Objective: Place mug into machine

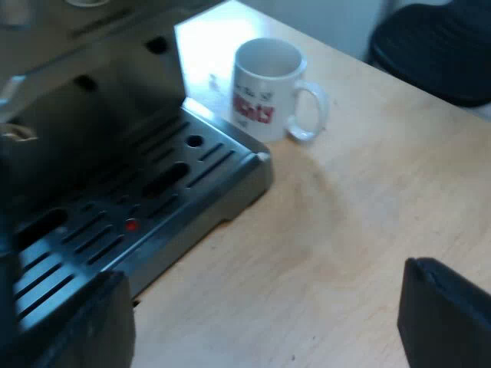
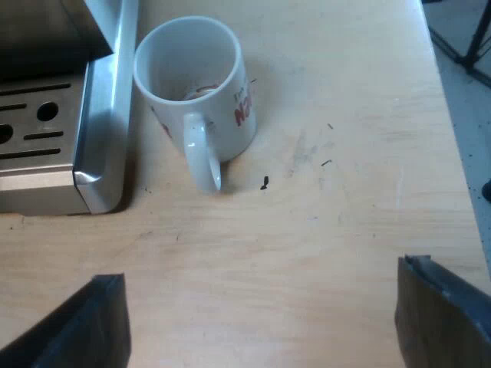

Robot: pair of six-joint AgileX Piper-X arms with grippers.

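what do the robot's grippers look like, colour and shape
The left gripper and the right gripper look alike: each has two broad, blocky black fingers with a matte finish and squared edges. No markings are visible on them.

There's the mug (image 2: 201, 92), upright on the table (image 2: 345, 230) — just beside the corner of the espresso machine (image 1: 92, 100)'s drip tray (image 1: 153, 199), not on it.

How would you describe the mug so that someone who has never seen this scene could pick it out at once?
Find the espresso machine and its slotted metal drip tray. Just off the tray's corner, on the pale wooden table, stands the mug, upright. It is white with red lettering and a loop handle, unlike the grey metal beside it.
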